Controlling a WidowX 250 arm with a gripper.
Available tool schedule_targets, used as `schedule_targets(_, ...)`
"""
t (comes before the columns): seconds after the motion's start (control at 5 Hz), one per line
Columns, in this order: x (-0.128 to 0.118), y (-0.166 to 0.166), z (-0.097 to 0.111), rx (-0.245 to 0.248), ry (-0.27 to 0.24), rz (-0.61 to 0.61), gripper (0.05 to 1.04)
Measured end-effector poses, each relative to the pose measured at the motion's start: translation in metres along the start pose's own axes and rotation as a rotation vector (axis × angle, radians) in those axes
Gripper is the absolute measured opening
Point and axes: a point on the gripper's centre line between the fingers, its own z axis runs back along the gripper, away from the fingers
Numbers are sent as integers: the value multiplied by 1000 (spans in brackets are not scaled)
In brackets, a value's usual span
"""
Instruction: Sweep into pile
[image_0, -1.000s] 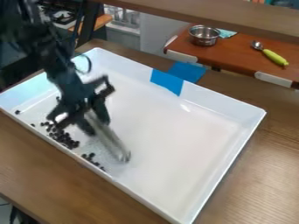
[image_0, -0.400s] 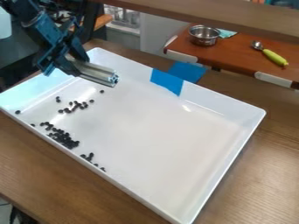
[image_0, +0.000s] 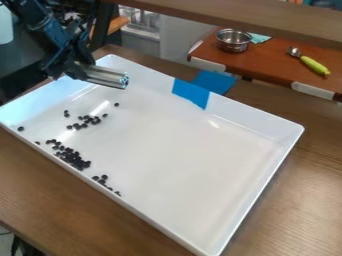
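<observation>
Gripper (image_0: 79, 71) w/ metal tool (image_0: 105, 77) clamped just rose from inside tray (image_0: 187, 155) to its upper-L rim, black bits (image_0: 73, 159) still split up, prob. another sweep req'd

I count one white tray (image_0: 194, 145) and, inside it, one kind of small dark pieces (image_0: 75, 159): dozens, packed too closely in places for me to give a sure total. The biggest group holds more than I can number, the middle one about ten, the smallest just a handful; besides these I see one pair and three singles. My one hand (image_0: 79, 70) has one silver bar (image_0: 107, 77). I make out two blue patches (image_0: 191, 94), one metal bowl (image_0: 233, 42), one green-handled spoon (image_0: 314, 65), one teal cloth (image_0: 259, 38) and two benches, one wood-brown (image_0: 294, 200), one reddish (image_0: 274, 62).
</observation>
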Motion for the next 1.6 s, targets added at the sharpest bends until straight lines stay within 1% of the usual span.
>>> schedule_targets(0.2, 10, -11, -17, 19, -26, 18, 370)
schedule_targets(0.4, 11, -10, -35, 48, -31, 17, 370)
schedule_targets(0.6, 8, -14, -47, 63, -33, 3, 370)
schedule_targets(0.8, -1, -22, -51, 69, -45, -20, 370)
schedule_targets(1.0, -1, -21, -56, 68, -69, -17, 369)
schedule_targets(1.2, -1, -5, -57, 71, -97, -8, 370)
schedule_targets(1.4, -6, 15, -49, 68, -123, 0, 370)
schedule_targets(1.6, -9, 37, -39, 63, -129, 7, 370)
